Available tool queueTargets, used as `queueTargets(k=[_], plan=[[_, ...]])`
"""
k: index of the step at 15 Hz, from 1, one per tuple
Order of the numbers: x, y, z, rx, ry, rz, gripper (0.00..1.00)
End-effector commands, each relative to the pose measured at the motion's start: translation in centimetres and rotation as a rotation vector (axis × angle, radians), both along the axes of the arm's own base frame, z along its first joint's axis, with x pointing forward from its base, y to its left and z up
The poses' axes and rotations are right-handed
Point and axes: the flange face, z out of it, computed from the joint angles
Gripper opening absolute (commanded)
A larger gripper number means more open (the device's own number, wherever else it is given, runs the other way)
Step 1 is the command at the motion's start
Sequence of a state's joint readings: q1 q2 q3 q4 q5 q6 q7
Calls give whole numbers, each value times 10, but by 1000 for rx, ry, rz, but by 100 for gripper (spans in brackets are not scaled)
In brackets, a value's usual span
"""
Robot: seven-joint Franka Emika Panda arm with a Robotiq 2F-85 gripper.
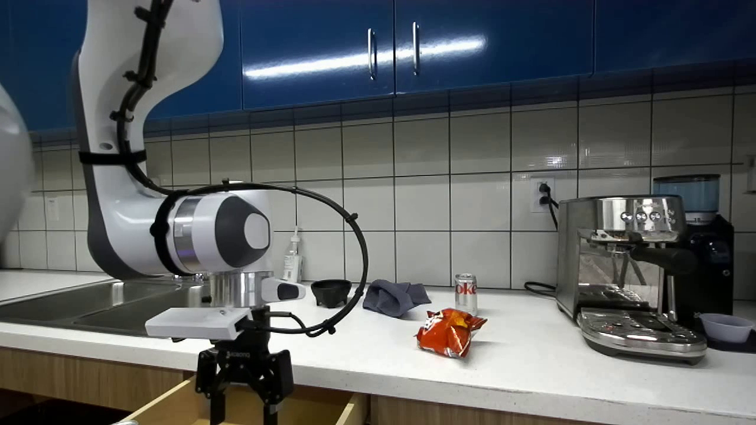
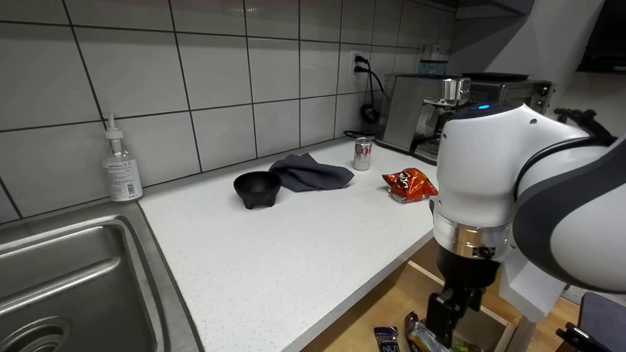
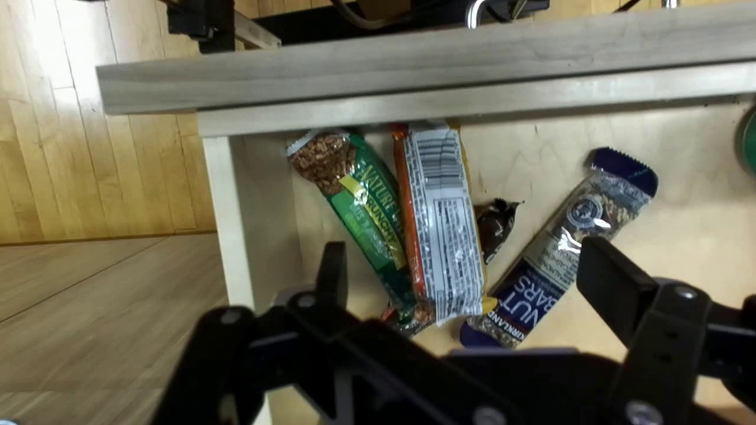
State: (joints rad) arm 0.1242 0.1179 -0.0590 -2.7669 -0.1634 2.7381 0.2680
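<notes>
we see the robotiq gripper (image 1: 244,410) pointing straight down at the pulled-out wooden drawer (image 3: 231,236), its fingers (image 3: 333,265) unclenched and spread well apart. below it, inside the drawer, lie a green nature valley crunchy granola bar (image 3: 375,218), a barcode-side-up wrapped bar (image 3: 446,224) against it, a small brown wrapper (image 3: 493,227) and, aslant, a kirkland nut bar (image 3: 546,265). on the white countertop (image 2: 234,254), in both exterior views, we spot a red-orange chip bag (image 1: 450,333) near a silver coke can (image 1: 466,293).
</notes>
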Motion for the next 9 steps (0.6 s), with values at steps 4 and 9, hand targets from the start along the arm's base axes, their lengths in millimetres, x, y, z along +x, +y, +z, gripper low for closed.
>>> queueTargets(k=[4, 9], plan=[[-18, 10, -5, -32, 122, 64, 100], [-25, 17, -10, -28, 173, 76, 100]])
